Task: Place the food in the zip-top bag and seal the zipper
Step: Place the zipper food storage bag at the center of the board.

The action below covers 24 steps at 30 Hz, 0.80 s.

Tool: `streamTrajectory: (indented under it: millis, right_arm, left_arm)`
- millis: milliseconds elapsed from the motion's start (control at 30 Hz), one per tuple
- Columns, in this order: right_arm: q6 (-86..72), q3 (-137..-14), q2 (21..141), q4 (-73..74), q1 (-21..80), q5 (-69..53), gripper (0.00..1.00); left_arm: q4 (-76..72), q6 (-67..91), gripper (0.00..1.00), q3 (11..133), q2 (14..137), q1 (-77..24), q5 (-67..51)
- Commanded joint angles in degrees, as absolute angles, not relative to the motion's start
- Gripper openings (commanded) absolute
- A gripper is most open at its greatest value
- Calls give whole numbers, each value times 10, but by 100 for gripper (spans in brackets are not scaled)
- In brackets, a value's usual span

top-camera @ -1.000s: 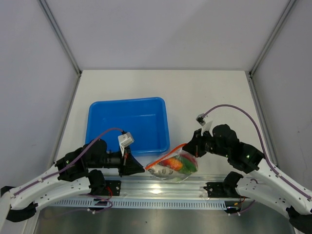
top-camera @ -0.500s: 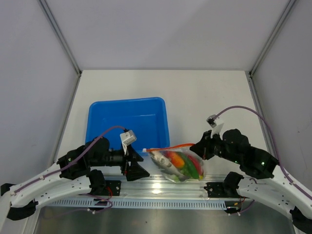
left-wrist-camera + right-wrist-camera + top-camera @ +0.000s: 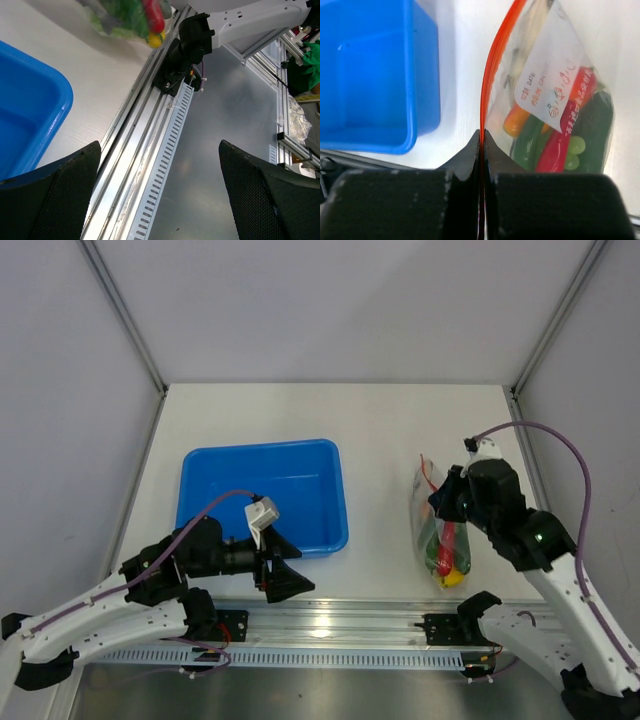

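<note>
The clear zip-top bag (image 3: 430,525) is at the table's right side, stretched front to back. Inside it lies the food (image 3: 447,558): a red chili (image 3: 572,120), a dark green cucumber (image 3: 594,131), green grapes (image 3: 576,148) and an orange piece (image 3: 517,120). My right gripper (image 3: 481,136) is shut on the red-orange zipper (image 3: 490,65), which runs straight away from its tips. My left gripper (image 3: 293,575) stands wide open and holds nothing, near the blue tray's front right corner. In the left wrist view the bag (image 3: 127,17) shows far off at the top.
The blue tray (image 3: 262,498) sits left of centre and looks empty; its corner (image 3: 30,110) shows beside my left fingers. A metal rail (image 3: 330,625) runs along the near edge. The right arm's base (image 3: 192,42) is bolted to it.
My left gripper has let go of the bag and opened wide. The right arm has carried the bag from the near centre to the right side and turned it lengthwise.
</note>
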State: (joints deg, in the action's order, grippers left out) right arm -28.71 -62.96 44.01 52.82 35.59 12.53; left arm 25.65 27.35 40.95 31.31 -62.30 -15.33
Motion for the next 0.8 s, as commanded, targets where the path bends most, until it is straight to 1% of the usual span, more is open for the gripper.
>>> streamTrajectory:
  millis: [0, 67, 167, 233, 367, 467, 500, 533, 567, 600, 667, 733, 767]
  right_arm:
    - [-251, -611, 495, 404, 227, -83, 0]
    - [-251, -606, 525, 349, 190, -156, 0]
    - [-257, -641, 569, 289, 194, -204, 0]
    - [-268, -664, 596, 257, 192, -262, 0]
    - [-340, -692, 634, 199, 150, -357, 0]
    - [-377, -672, 666, 164, 79, -434, 0]
    - [-412, -655, 671, 144, 57, -457, 0]
    - [-427, -621, 678, 115, 14, -477, 0]
    - [-434, -605, 693, 106, -6, -504, 0]
    - [-412, -593, 701, 109, -30, -504, 0]
    - [-362, -583, 724, 175, -74, -479, 0]
    - [-318, -563, 752, 206, -92, -462, 0]
    - [-307, -556, 758, 216, -100, -421, 0]
  left_arm:
    - [220, 269, 99, 418, 304, -627, -163]
    - [211, 276, 100, 411, 300, -628, -178]
    - [204, 284, 99, 402, 297, -630, -186]
    - [204, 285, 99, 401, 295, -632, -185]
    - [202, 283, 99, 398, 293, -633, -184]
    - [202, 280, 99, 401, 290, -633, -183]
    - [202, 280, 99, 401, 290, -633, -184]
    - [203, 278, 99, 403, 290, -633, -184]
    - [203, 278, 100, 403, 291, -633, -184]
    - [205, 277, 99, 403, 291, -633, -185]
    - [203, 274, 99, 402, 293, -633, -185]
    - [200, 274, 99, 400, 298, -633, -188]
    - [200, 273, 99, 399, 301, -633, -188]
